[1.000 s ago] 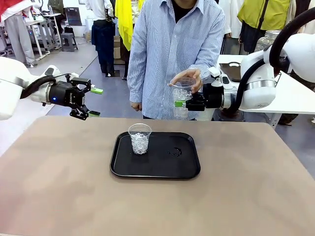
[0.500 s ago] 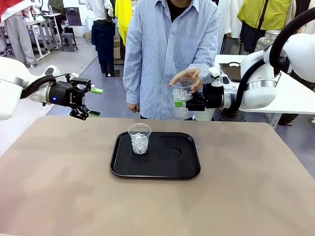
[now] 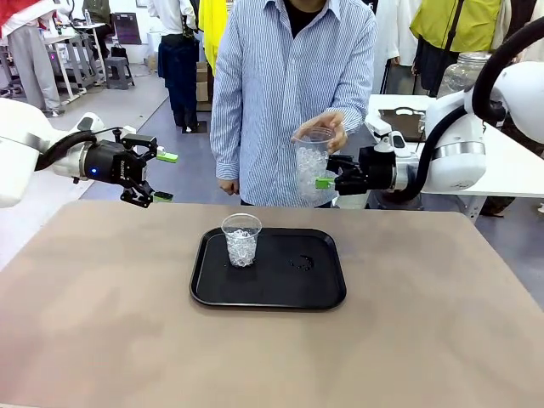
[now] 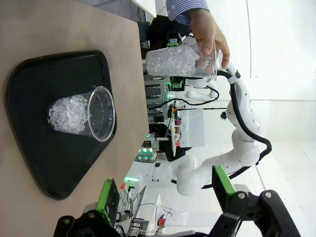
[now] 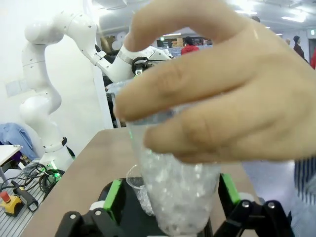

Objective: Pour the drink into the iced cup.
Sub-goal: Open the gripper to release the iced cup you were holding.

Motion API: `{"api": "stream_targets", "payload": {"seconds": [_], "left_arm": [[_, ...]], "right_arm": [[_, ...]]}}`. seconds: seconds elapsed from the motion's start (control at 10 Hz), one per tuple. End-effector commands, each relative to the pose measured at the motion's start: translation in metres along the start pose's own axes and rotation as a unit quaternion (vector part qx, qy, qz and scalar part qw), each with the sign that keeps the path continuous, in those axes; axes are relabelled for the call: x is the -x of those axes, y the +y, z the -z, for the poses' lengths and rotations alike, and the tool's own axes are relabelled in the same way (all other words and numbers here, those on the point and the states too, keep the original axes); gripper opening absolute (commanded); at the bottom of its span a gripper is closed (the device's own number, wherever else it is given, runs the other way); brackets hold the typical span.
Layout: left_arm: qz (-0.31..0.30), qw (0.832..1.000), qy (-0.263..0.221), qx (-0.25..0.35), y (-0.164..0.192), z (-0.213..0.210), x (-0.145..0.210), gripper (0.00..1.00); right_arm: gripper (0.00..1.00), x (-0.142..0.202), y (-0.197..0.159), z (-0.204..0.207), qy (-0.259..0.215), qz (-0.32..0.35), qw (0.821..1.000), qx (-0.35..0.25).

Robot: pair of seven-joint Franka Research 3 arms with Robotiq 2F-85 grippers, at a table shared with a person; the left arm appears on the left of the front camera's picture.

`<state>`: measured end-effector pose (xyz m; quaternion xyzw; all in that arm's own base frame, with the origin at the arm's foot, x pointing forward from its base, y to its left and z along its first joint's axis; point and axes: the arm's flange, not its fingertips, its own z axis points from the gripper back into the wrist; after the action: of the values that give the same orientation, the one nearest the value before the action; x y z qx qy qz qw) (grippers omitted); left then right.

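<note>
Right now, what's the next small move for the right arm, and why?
Probably close the right gripper on the iced cup. The person's hand holds that cup by its rim, its lower body sits between the green pads, and a gap shows on one side, so the grasp looks unfinished.

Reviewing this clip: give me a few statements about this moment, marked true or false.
1. A clear plastic cup of ice stands upright on the black rectangular tray. True.
2. The left gripper is shut on a cup. False: it is open and holds nothing.
3. The person's hand holds a second clear ice-filled cup by its rim. True.
4. The cup on the tray holds brown liquid. False: it shows ice alone.
5. The right gripper has a finger on either side of the held cup. True.
</note>
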<state>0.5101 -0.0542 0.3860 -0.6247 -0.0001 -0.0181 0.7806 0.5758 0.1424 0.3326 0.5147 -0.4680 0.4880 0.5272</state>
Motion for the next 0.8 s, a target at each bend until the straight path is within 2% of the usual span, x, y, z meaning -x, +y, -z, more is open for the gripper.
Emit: {"api": "stream_targets", "payload": {"seconds": [0.0,0.4,0.7], "left_arm": [[0.007,1.0,-0.004,-0.001,-0.001,-0.001,0.006,1.0],[0.007,1.0,-0.004,-0.001,-0.001,-0.001,0.006,1.0],[0.007,1.0,-0.004,-0.001,-0.001,-0.001,0.006,1.0]], "right_arm": [[1.0,0.003,0.013,-0.022,0.005,0.014,1.0,-0.001],[1.0,0.03,0.043,-0.078,0.033,-0.006,0.999,0.015],[1.0,0.046,0.059,-0.107,0.007,-0.023,0.999,0.035]]}}
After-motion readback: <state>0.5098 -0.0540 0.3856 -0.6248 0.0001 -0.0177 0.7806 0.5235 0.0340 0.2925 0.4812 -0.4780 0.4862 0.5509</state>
